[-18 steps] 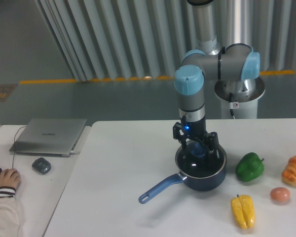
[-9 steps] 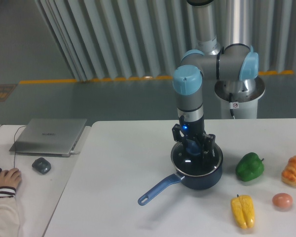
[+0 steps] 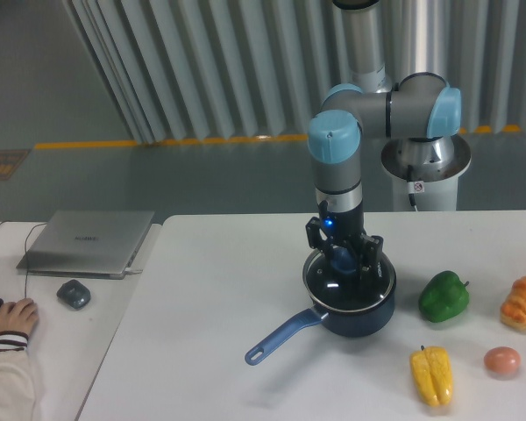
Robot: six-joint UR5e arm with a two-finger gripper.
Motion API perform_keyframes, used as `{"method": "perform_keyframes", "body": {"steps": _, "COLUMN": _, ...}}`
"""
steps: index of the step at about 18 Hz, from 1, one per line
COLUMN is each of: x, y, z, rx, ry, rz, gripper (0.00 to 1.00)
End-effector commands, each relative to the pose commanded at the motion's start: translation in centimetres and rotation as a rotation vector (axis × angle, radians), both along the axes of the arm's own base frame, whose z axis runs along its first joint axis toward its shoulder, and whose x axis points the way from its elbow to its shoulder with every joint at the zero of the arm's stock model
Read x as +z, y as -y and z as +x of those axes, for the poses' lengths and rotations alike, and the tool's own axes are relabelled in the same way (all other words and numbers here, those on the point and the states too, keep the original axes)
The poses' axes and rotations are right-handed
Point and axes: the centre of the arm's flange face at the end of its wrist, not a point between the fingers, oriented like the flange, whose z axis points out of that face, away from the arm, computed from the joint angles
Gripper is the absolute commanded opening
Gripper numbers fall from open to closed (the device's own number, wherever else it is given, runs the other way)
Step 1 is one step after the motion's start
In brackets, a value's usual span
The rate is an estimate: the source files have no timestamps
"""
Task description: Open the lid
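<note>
The lid (image 3: 344, 288), a round glass disc with a metal rim, lies on top of the dark blue saucepan (image 3: 358, 317) in the middle of the white table. Its blue knob (image 3: 344, 260) sits between the black fingers of my gripper (image 3: 344, 262), which comes straight down from above and is shut on it. I cannot tell whether the lid is lifted off the saucepan's rim. The saucepan's long blue handle (image 3: 279, 338) points toward the front left.
A green pepper (image 3: 444, 296), a yellow pepper (image 3: 431, 375), a round reddish fruit (image 3: 501, 360) and an orange food item (image 3: 521, 303) lie to the right of the saucepan. At the left are a laptop (image 3: 89, 242), a mouse (image 3: 74, 294) and a person's hand (image 3: 10, 317).
The gripper has shifted a little to the left, and the lid and saucepan have moved left with it. The gripper stays closed around the knob.
</note>
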Motion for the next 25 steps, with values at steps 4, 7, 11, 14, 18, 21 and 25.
{"method": "perform_keyframes", "body": {"steps": 4, "x": 1.3, "y": -0.2, "z": -0.1, "rx": -0.092, "ry": -0.005, "rz": 0.001, "gripper": 0.54}}
{"method": "perform_keyframes", "body": {"steps": 7, "x": 2.5, "y": -0.4, "z": -0.1, "rx": -0.203, "ry": -0.001, "rz": 0.035, "gripper": 0.54}}
{"method": "perform_keyframes", "body": {"steps": 11, "x": 3.8, "y": 0.0, "z": -0.7, "rx": -0.248, "ry": -0.014, "rz": 0.057, "gripper": 0.54}}
{"method": "perform_keyframes", "body": {"steps": 14, "x": 4.0, "y": 0.1, "z": -0.6, "rx": -0.317, "ry": -0.012, "rz": 0.045, "gripper": 0.54}}
{"method": "perform_keyframes", "body": {"steps": 18, "x": 3.6, "y": 0.2, "z": -0.6, "rx": -0.326, "ry": -0.005, "rz": 0.036, "gripper": 0.54}}
{"method": "perform_keyframes", "body": {"steps": 21, "x": 4.3, "y": 0.8, "z": -1.5, "rx": -0.314, "ry": -0.011, "rz": 0.043, "gripper": 0.54}}
{"method": "perform_keyframes", "body": {"steps": 25, "x": 4.2, "y": 0.9, "z": -1.5, "rx": -0.329, "ry": -0.007, "rz": 0.042, "gripper": 0.54}}
